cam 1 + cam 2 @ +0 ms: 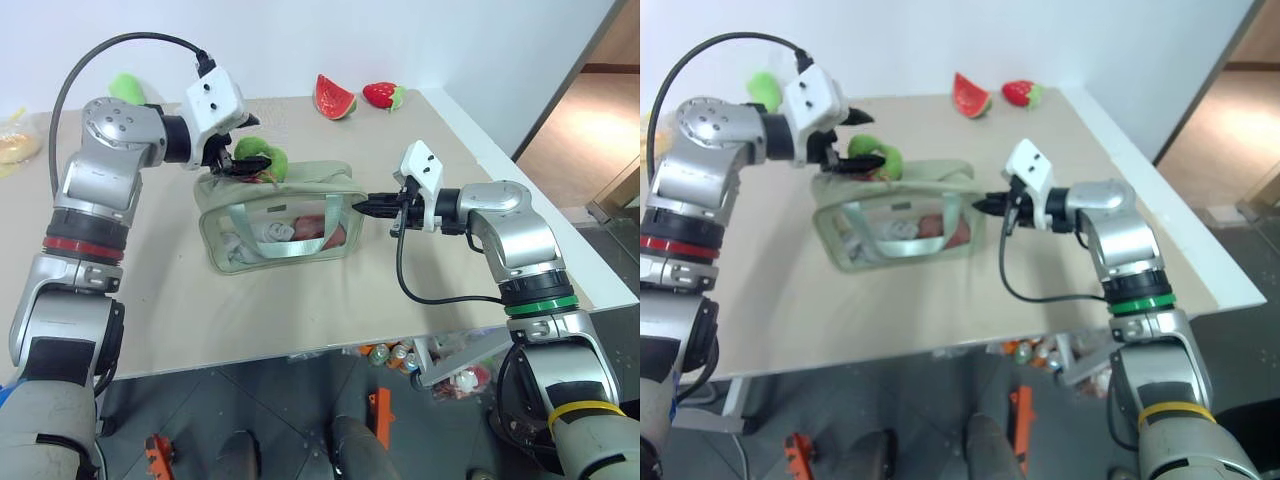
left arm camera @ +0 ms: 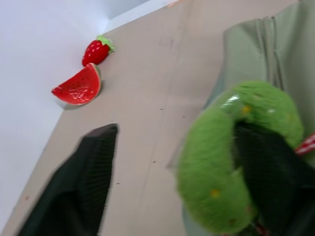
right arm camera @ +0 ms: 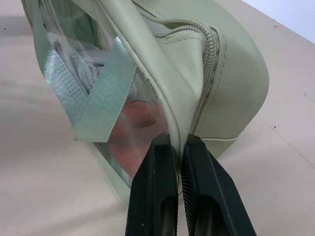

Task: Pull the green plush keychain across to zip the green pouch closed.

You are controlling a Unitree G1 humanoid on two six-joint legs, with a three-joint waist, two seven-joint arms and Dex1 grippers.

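Pouch: we see the green pouch (image 1: 280, 228) in the middle of the worktop (image 1: 300, 310), clear window side nearest to us.
Right gripper (image 3: 178, 147): its jaws are pressed together, pinching the pouch's end seam.
Left gripper (image 2: 172, 167): its jaws are wide apart; one finger pokes through the keychain's loop.
Keychain: the green plush keychain (image 1: 262, 157) sits at the pouch's far top.
Far toys: we see a watermelon slice (image 1: 334, 97) and a strawberry (image 1: 382, 94).

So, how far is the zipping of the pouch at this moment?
Done: the right gripper is shut on the green pouch, pinching its end seam and holding it steady. In hand: the left gripper is open around the green plush keychain at the pouch's other end. Left: closing on it and pulling it across.
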